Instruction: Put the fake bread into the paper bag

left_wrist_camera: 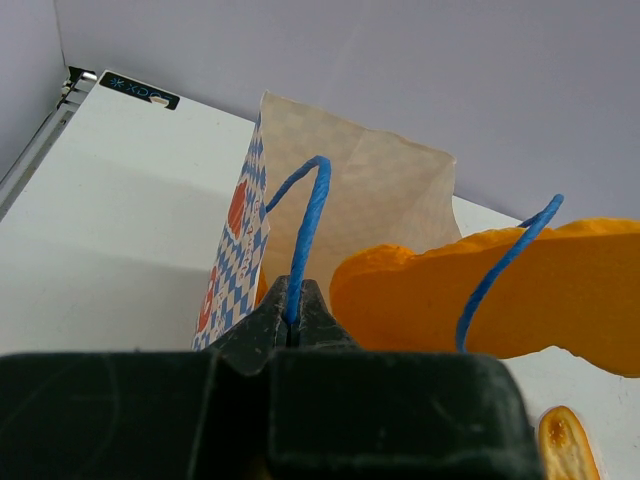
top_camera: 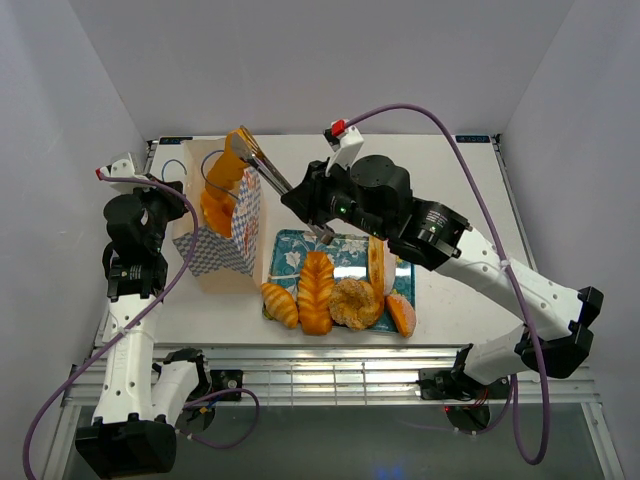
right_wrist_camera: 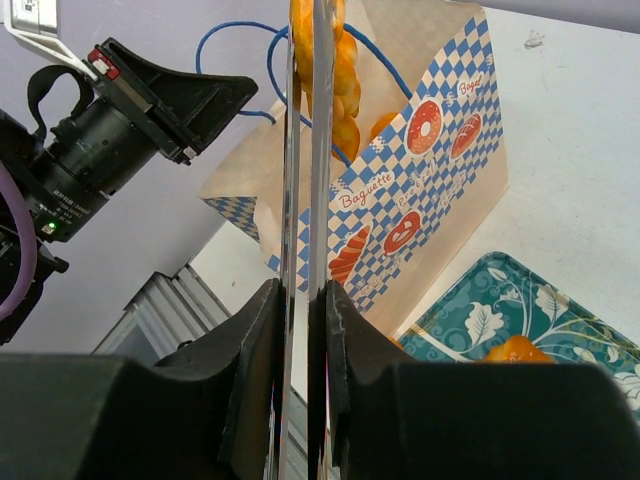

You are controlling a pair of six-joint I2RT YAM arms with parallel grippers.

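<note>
The paper bag (top_camera: 228, 240) stands upright left of the tray, its checkered side (right_wrist_camera: 420, 170) facing the right wrist camera. My left gripper (left_wrist_camera: 291, 318) is shut on one blue cord handle (left_wrist_camera: 308, 220) at the bag's rim. My right gripper (right_wrist_camera: 306, 300) is shut on metal tongs (top_camera: 272, 172), whose tips pinch a golden braided piece of fake bread (top_camera: 227, 168) hanging in the bag's open mouth (right_wrist_camera: 330, 80). More orange bread (top_camera: 217, 214) shows lower inside the bag. Several other pieces of fake bread (top_camera: 316, 290) lie on and in front of the tray.
A teal floral tray (top_camera: 345, 252) lies right of the bag, under the right arm. A croissant (top_camera: 280, 303), a sugared doughnut (top_camera: 355, 303) and a bun (top_camera: 401, 315) sit at its near edge. The table's near edge runs just below them. White walls close in all round.
</note>
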